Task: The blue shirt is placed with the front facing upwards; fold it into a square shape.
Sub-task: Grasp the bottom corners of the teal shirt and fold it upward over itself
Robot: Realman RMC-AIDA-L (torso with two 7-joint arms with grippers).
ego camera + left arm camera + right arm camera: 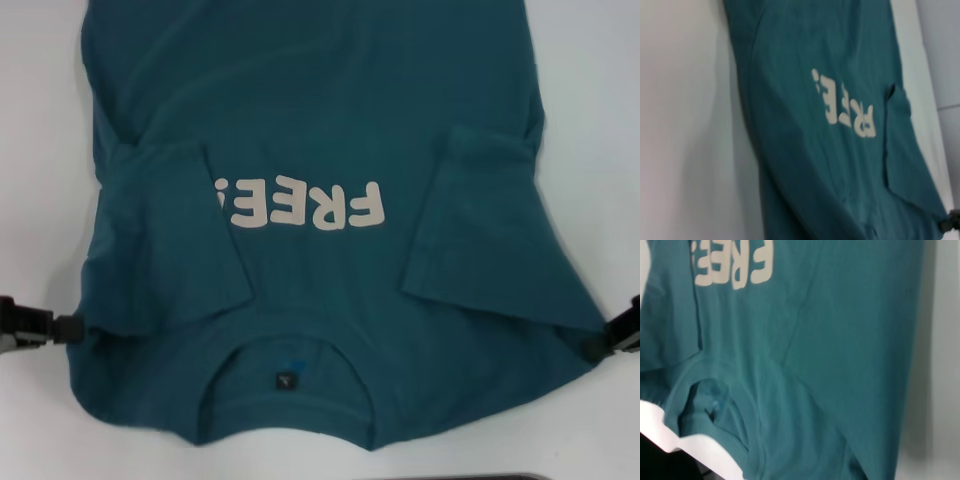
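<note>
place: plain lab-style test bench | evidence: bare white tabletop [590,80], nothing homely around

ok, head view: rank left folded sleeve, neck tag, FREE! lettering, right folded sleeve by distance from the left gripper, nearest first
From the left gripper, at the shirt's left shoulder edge:
1. Left folded sleeve, just beside it.
2. Neck tag, at the collar, centre.
3. FREE! lettering, mid-chest.
4. Right folded sleeve, far side.

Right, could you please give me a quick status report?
Left pincer and right pincer at shoulder edges of blue shirt. Both sleeves folded inward, front up on white table. Nothing in the way.
</note>
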